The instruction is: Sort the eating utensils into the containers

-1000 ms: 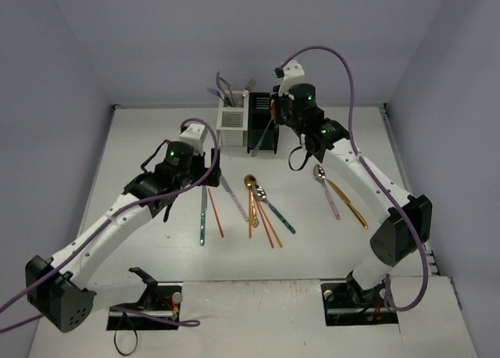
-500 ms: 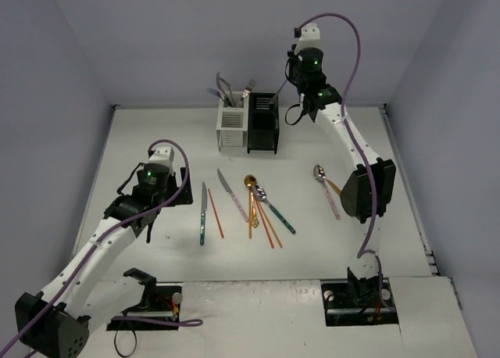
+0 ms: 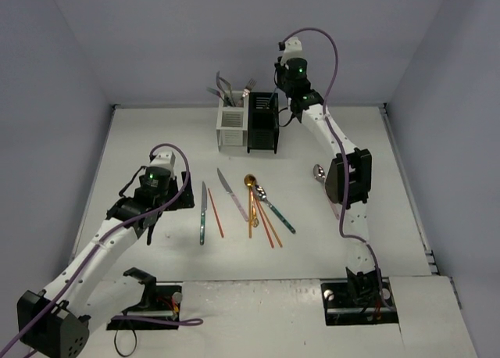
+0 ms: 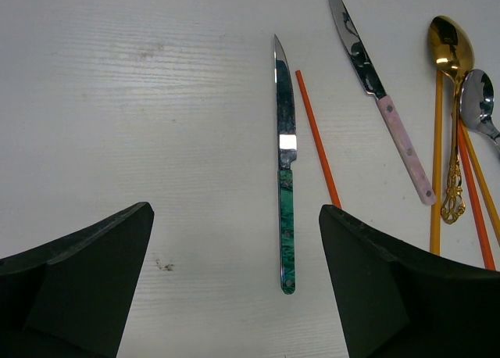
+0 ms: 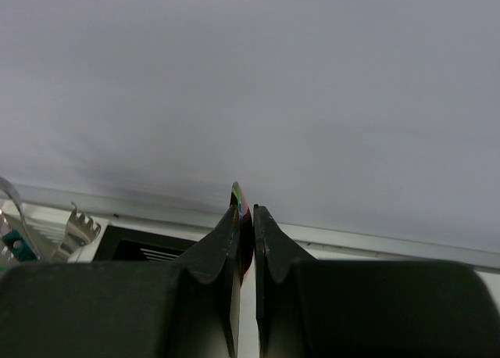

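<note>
Table: white, matt, faint grain plus a few scuffs (looks like painted board).
Teal-handled knife: mirror-polished metal blade, glossy marbled handle.
Pink-handled knife: same polished blade, satin pink handle with metal rivets.
Gold spoon: glossy gold-tone metal, embossed handle end.
Silver spoon: bright polished metal.
Orange chopstick: smooth and matt, material unclear.
Left gripper: fingers are matt black plastic, slightly grainy.
Right gripper: same finish.
Utensil handle: glossy, dark red.
White caddy and black caddy: both low-sheen.
</note>
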Robot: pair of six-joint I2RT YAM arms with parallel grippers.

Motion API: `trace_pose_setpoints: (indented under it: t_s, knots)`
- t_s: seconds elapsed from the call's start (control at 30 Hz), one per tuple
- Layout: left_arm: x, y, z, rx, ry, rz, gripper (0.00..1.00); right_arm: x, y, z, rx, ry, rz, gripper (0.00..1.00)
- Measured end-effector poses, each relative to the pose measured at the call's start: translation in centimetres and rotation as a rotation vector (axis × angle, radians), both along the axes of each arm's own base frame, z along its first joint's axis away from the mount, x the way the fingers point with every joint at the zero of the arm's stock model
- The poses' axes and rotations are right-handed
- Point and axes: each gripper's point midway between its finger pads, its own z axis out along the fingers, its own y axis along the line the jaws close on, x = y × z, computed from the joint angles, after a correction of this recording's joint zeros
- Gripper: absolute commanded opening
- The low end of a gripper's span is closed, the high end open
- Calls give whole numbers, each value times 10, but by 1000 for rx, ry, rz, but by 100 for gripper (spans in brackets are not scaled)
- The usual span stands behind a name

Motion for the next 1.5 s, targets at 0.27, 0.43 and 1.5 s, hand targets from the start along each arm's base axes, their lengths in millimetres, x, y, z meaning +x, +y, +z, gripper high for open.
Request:
trace_pose_setpoints:
  t_s: [0.27, 0.43, 1.5]
  knots:
    - [3, -1, 2, 1, -14, -6, 86, 3, 20, -19, 22, 10, 89, 22]
    - [4, -2, 4, 3, -24, -15, 86, -1, 25, -35, 25, 27, 123, 44]
    - [29, -30, 9, -9, -66, -181, 86, -322, -125, -207, 96, 863, -230, 72]
